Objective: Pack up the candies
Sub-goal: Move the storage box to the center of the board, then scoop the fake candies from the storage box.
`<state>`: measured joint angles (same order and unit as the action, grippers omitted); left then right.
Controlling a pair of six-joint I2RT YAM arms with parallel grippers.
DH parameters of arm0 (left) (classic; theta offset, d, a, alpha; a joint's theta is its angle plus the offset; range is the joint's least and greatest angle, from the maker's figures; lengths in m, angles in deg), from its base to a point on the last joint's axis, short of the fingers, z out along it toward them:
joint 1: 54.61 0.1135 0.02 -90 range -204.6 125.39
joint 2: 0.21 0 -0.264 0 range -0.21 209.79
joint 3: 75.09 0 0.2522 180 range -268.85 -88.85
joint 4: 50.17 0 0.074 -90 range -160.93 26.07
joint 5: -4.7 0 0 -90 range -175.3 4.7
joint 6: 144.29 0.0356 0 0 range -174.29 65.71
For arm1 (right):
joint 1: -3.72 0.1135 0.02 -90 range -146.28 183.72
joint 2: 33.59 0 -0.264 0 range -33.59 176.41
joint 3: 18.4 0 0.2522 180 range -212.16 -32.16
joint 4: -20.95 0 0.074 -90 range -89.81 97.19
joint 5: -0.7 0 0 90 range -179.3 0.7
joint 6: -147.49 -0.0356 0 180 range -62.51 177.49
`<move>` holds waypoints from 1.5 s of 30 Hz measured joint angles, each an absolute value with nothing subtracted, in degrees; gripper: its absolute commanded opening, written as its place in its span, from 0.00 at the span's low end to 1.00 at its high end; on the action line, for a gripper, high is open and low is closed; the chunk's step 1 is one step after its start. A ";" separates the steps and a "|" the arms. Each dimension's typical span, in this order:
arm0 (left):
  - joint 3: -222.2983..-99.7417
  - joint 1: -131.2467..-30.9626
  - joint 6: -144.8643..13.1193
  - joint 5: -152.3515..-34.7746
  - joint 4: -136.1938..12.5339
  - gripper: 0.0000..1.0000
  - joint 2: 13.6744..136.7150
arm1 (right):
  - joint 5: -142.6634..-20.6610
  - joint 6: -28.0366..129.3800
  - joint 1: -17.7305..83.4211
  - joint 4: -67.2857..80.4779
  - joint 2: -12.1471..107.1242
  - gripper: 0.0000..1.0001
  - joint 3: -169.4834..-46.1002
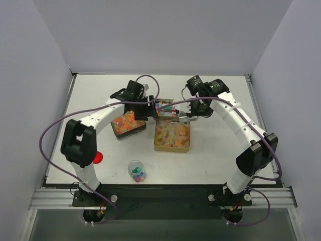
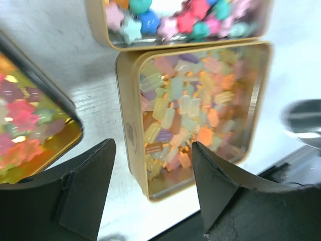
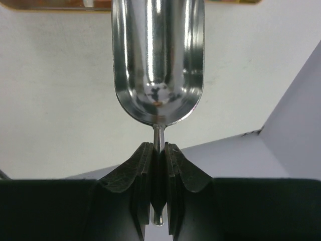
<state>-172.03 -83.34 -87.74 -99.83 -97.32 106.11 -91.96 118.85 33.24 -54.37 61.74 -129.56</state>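
The candies fill three gold tins: orange and red ones in the left tin (image 1: pixel 128 124), pastel bar-shaped ones in the middle tin (image 1: pixel 172 135) (image 2: pixel 193 115), and bright star shapes in the back tin (image 1: pixel 164 106) (image 2: pixel 183 20). A small clear jar (image 1: pixel 136 170) near the front holds a few candies. My left gripper (image 1: pixel 150 109) (image 2: pixel 153 145) hangs open above the gap between the tins, with nothing between its fingers. My right gripper (image 1: pixel 193 111) (image 3: pixel 158 148) is shut on the thin handle of a metal scoop (image 1: pixel 179 114) (image 3: pixel 158 60), whose bowl is empty.
A red round lid (image 1: pixel 98 157) lies on the white table (image 1: pixel 220 150) at the front left, beside the left arm's base. Purple cables loop over both arms. Grey walls close in the table on three sides.
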 measured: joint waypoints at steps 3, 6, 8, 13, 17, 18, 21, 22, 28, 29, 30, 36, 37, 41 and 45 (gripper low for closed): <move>-170.89 -78.94 -86.59 -103.17 -96.18 0.73 100.56 | -92.42 128.58 34.74 -54.24 63.38 0.00 -129.91; -169.54 -74.07 -85.25 -104.52 -95.29 0.74 94.72 | -93.84 138.54 36.19 -53.87 64.86 0.00 -129.78; -168.20 -72.17 -83.92 -104.13 -94.61 0.76 91.12 | -95.17 144.62 36.86 -53.43 65.87 0.00 -129.74; -161.16 -74.72 -80.25 -101.29 -91.81 0.81 81.50 | -100.53 155.31 38.46 -51.94 71.03 0.00 -131.29; -157.56 -77.52 -76.84 -98.12 -91.11 0.85 75.14 | -106.14 160.86 39.51 -49.12 76.45 0.00 -133.26; -157.45 -77.43 -76.14 -97.09 -90.94 0.85 74.31 | -107.35 161.75 39.90 -48.60 77.65 0.00 -133.74; -157.01 -76.71 -74.63 -93.97 -90.19 0.87 72.71 | -110.65 163.83 41.28 -46.92 79.62 0.00 -134.20; -156.73 -76.56 -74.35 -93.01 -90.17 0.87 72.23 | -111.70 164.40 41.85 -46.37 80.07 0.00 -134.20; -154.50 -76.65 -72.86 -89.55 -90.00 0.88 69.89 | -118.78 166.02 45.24 -44.97 80.66 0.00 -132.95; -154.26 -76.65 -72.79 -89.12 -89.95 0.88 69.61 | -119.76 166.00 45.80 -44.66 80.66 0.00 -132.14; -154.02 -76.65 -72.69 -88.74 -89.82 0.88 69.35 | -120.55 165.93 46.26 -44.38 80.66 0.00 -131.14; -152.92 -76.71 -72.71 -88.02 -89.56 0.88 68.47 | -125.27 163.24 49.28 -43.42 80.69 0.00 -125.80; -152.88 -76.74 -72.71 -88.02 -89.56 0.88 68.47 | -126.01 162.37 49.67 -43.20 80.69 0.00 -125.45; -152.79 -77.17 -72.71 -87.87 -89.36 0.88 68.47 | -127.00 158.02 51.07 -43.16 81.43 0.00 -125.37; -152.38 -77.94 -72.71 -87.67 -89.28 0.88 68.47 | -127.39 153.08 52.06 -44.95 82.22 0.00 -126.28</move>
<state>-152.38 -77.94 -72.71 -87.67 -89.28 68.47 -127.39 153.08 52.06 -44.95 82.22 -126.28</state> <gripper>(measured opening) 0.878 0.142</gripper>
